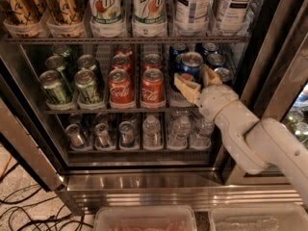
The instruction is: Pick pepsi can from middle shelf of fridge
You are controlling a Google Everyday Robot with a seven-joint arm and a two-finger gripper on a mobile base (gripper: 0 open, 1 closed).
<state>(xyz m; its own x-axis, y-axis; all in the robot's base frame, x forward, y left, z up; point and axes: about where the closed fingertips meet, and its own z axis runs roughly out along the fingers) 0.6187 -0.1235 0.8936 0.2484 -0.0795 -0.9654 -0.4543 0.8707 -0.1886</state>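
Observation:
The fridge (144, 183) stands open in front of me, with a steel frame and a dark interior. On the middle shelf (96, 110), dark blue pepsi cans stand at the right. My gripper (197, 81) reaches in from the lower right. Its cream fingers (186, 88) sit on either side of the front-left pepsi can (191, 64) and are closed on it. The can sits higher than its neighbours (224, 75). More pepsi cans (215, 60) stand behind it.
Red Coca-Cola cans (153, 86) stand just left of the held can, green cans (57, 86) further left. Tall cans (147, 8) fill the rack above; small cans and water bottles (152, 131) the rack below. The door frame (274, 57) is close on the right. Plastic bins (144, 219) and floor cables (19, 211) lie below.

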